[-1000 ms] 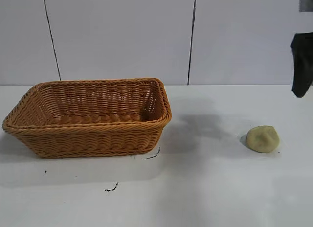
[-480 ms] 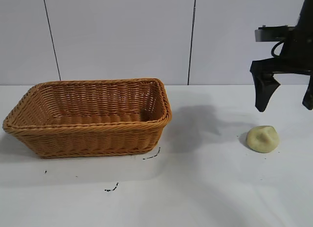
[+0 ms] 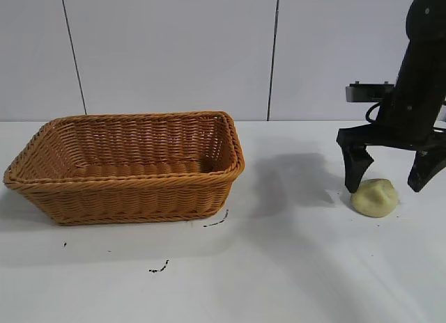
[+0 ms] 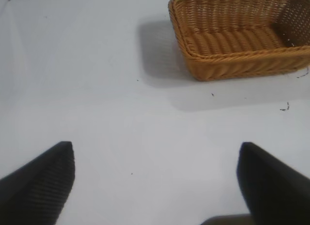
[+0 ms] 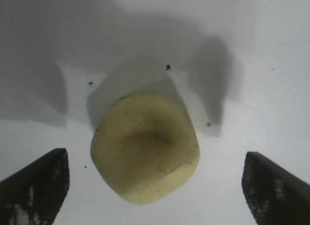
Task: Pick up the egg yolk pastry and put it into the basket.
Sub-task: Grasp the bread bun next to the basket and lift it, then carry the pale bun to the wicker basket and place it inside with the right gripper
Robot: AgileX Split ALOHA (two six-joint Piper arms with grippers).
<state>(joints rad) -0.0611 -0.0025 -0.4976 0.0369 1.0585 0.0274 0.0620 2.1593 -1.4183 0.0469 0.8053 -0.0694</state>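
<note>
The egg yolk pastry [image 3: 375, 197] is a small pale yellow domed bun with a dent, lying on the white table at the right. It also shows in the right wrist view [image 5: 145, 147]. My right gripper [image 3: 387, 185] is open, low over the pastry, one finger on each side of it and neither touching it. In the right wrist view the gripper [image 5: 155, 179] straddles the pastry. The orange-brown wicker basket [image 3: 125, 191] stands empty at the left and also shows in the left wrist view [image 4: 232, 65]. My left gripper [image 4: 156, 157] is open over bare table, away from the basket.
A white panelled wall stands behind the table. Small dark marks [image 3: 216, 222] lie on the table in front of the basket. Bare table surface lies between the basket and the pastry.
My right arm has come in from the upper right and descended, so its open fingers now flank the pastry. The pastry and the basket have not moved.
</note>
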